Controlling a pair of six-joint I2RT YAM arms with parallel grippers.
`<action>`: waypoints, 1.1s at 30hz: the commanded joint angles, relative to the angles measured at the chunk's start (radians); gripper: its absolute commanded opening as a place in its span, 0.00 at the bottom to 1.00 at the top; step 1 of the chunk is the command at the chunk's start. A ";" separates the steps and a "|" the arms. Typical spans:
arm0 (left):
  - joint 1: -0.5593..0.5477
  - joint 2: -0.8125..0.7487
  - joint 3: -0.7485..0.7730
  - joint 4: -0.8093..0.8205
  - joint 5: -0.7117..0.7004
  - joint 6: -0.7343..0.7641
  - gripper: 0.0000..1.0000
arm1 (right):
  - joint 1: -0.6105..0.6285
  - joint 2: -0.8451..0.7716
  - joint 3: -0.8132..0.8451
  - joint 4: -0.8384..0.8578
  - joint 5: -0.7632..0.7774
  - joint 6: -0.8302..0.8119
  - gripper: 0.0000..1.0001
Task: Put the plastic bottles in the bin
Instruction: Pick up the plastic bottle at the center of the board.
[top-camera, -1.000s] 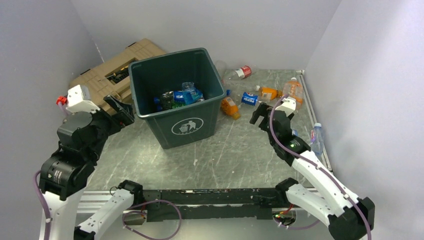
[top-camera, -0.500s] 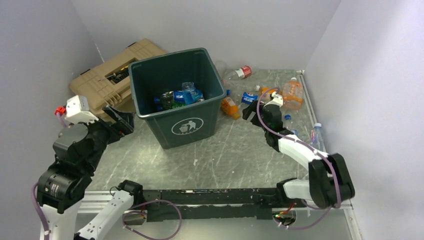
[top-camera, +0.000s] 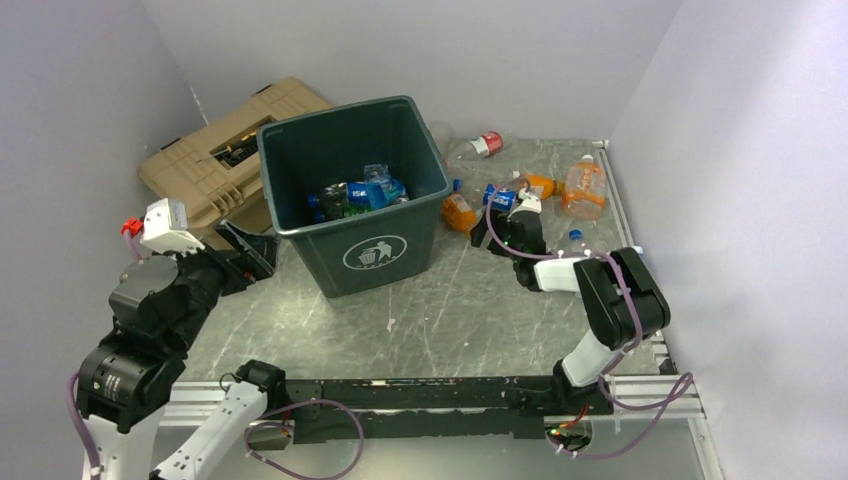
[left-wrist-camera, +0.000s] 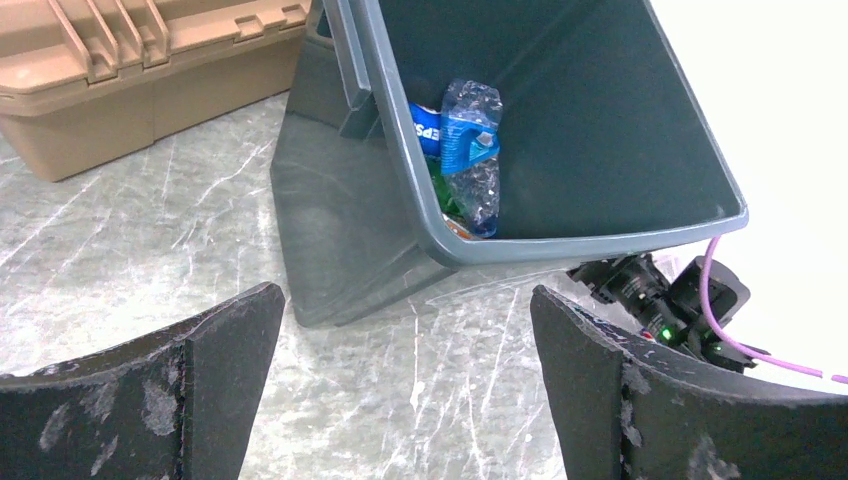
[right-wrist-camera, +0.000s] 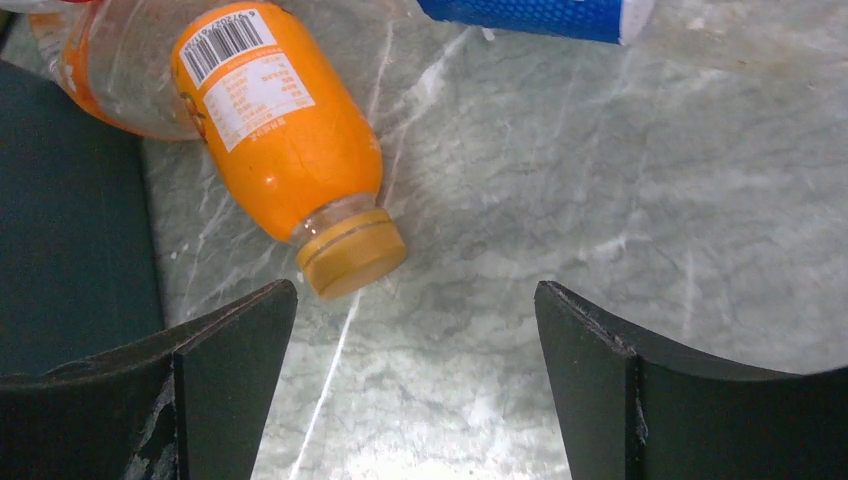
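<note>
**One orange bottle is waiting for the right gripper**

The right gripper (right-wrist-camera: 415, 295) is hovering low over the table (right-wrist-camera: 620, 200), jaws spread wide with nothing between them. The orange bottle (right-wrist-camera: 275, 130) is lying on its side just ahead, near the bin (top-camera: 372, 262). Its cap (right-wrist-camera: 350, 258) is pointing back toward the left finger. The bottle is sitting left of the gap's centre and slanting across the line of approach. Whether it is touching the bin wall cannot be told.

The step in hand is appearing to be the approach to this bottle. A sound grasp is calling for the following:

1. Shifting the gripper left, so that the bottle's body is lying on the centre line.
2. Turning the wrist, so that the fingers are closing across the bottle's width and not along it.
3. Advancing past the cap. The cap is narrow and is likely to slip out.
4. Watching the left finger, which is running close to the bin wall and is at risk of catching it.

The left gripper (left-wrist-camera: 410, 300) is hanging beside the bin, jaws wide apart and holding nothing. Several bottles (top-camera: 355, 193) are already lying inside the bin. A blue bottle (top-camera: 498, 197) and others are lying on the table beyond.
</note>
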 joint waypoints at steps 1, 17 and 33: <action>-0.003 -0.019 -0.006 0.042 0.021 -0.002 1.00 | 0.019 0.059 0.065 0.138 -0.039 -0.038 0.95; -0.003 -0.021 -0.021 0.037 0.006 0.003 0.99 | 0.035 0.206 0.111 0.182 -0.060 -0.020 0.70; -0.003 -0.031 -0.039 0.040 0.015 -0.011 0.99 | 0.043 0.159 0.032 0.241 -0.093 -0.029 0.35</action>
